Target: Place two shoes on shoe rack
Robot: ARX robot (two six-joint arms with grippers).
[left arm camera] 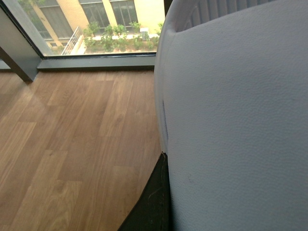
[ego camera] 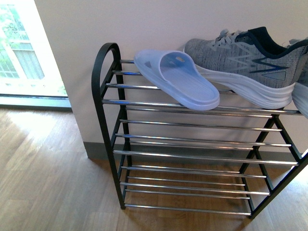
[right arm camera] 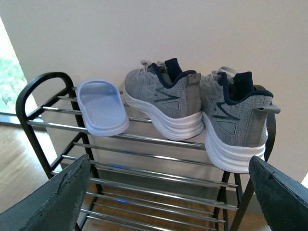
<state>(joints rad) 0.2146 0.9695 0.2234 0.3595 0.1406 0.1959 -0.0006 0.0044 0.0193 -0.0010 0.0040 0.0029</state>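
Observation:
The shoe rack (ego camera: 103, 77) stands against the wall. Its top shelf bears a light-blue slide (ego camera: 180, 79) at the left and a grey sneaker (ego camera: 245, 62) beside it. A second grey sneaker (right arm camera: 236, 120) sits at the right end in the right wrist view, next to the first sneaker (right arm camera: 163, 98). My right gripper (right arm camera: 166, 197) is open in front of the rack (right arm camera: 29, 96), level with its top shelf, with nothing between its fingers. My left gripper (left arm camera: 168, 207) is shut on another light-blue slide (left arm camera: 236, 120), held above the floor. Neither arm shows in the front view.
A wooden floor (ego camera: 43, 183) spreads to the left of the rack. A bright window (ego camera: 19, 48) reaches down to the floor at the far left. The lower shelves (ego camera: 192, 159) hold nothing. The pale wall (ego camera: 144, 19) is right behind the rack.

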